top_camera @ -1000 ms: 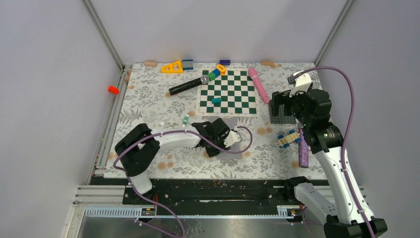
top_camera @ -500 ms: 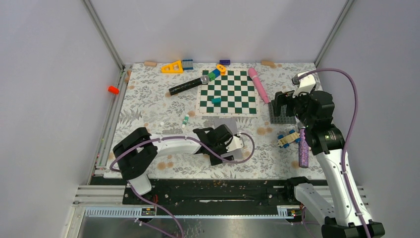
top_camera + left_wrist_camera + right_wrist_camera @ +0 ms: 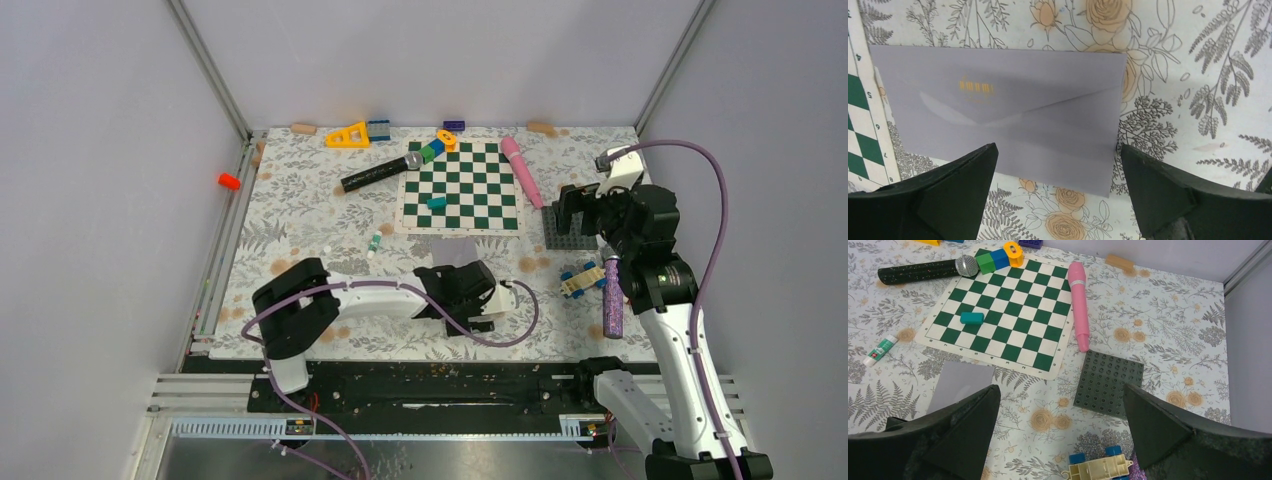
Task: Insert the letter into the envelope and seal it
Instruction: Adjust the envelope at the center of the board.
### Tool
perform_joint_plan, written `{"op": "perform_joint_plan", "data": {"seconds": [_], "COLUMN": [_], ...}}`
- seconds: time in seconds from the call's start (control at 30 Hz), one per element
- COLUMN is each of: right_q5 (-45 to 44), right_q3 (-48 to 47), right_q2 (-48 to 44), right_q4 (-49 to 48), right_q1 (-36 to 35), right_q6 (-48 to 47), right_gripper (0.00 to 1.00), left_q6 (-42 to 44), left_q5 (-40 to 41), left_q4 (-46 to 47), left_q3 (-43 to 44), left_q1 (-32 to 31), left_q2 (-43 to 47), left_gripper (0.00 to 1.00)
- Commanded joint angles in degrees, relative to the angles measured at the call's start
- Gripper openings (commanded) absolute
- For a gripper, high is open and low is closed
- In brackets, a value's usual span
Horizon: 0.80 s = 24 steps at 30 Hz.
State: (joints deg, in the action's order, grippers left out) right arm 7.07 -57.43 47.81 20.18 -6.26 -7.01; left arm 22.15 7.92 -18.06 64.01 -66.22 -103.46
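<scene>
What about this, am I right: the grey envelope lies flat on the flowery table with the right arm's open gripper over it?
Not quite. The top external view shows the left gripper over the envelope; the right gripper is by the dark studded plate. The rest holds: envelope flat on the table, gripper open.

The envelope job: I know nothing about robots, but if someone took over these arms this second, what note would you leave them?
Left fingers: open, poised over the envelope, holding nothing.
Right fingers: open and empty, raised above the dark studded plate.
The envelope lies flat on the flowered table beside the chessboard, flap folded down.
Done: no letter in view, so it is probably inside, though I cannot tell.
Left: check that the flap is stuck, and press it if not.
</scene>
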Motion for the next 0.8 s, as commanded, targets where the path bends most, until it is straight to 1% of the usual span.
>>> {"op": "perform_joint_plan", "data": {"seconds": [0.0, 0.1, 0.23, 0.3, 0.4, 0.57, 0.67, 0.77], "right_q5": [1.05, 1.40, 1.80, 1.89, 1.98, 2.70, 2.97, 3.20], "right_q3": [0.59, 0.73, 0.87, 0.98, 0.98, 1.22, 1.33, 1.21], "right_q2": [-0.61, -0.24, 0.08, 0.09, 0.00, -0.52, -0.53, -0.44], "right_q4": [-2.39, -2.79, -2.82, -2.80, -2.71, -2.70, -2.74, -2.82], "right_q1": [0.72, 0.81, 0.77, 0.86, 1.05, 2.05, 2.71, 3.07], "right_q6": [0.52, 0.62, 0.79, 0.92, 1.13, 1.69, 1.94, 2.04], "right_gripper": [1.00, 1.00, 1.00, 1.00, 1.00, 1.00, 1.00, 1.00], "left_q6": [4.29, 8.73, 15.87, 19.77, 23.71, 27.22, 28.42, 28.56], "left_q5": [-6.20, -7.39, -3.61, -0.76, 2.21, 4.92, 5.33, 3.63], "left_q4": [-5.12, -6.72, -5.58, -2.01, 3.13, 9.84, 11.99, 11.23], "left_q3": [0.20, -3.22, -9.18, -11.85, -14.05, -14.23, -13.73, -12.35], "left_q1": [0.03, 0.03, 0.52, 1.37, 2.49, 3.02, 3.02, 2.62], "left_q2": [4.33, 9.79, 14.37, 14.78, 13.02, 7.99, 5.64, 4.31], "left_gripper": [0.99, 0.99, 0.99, 0.99, 0.99, 0.99, 0.99, 0.99]}}
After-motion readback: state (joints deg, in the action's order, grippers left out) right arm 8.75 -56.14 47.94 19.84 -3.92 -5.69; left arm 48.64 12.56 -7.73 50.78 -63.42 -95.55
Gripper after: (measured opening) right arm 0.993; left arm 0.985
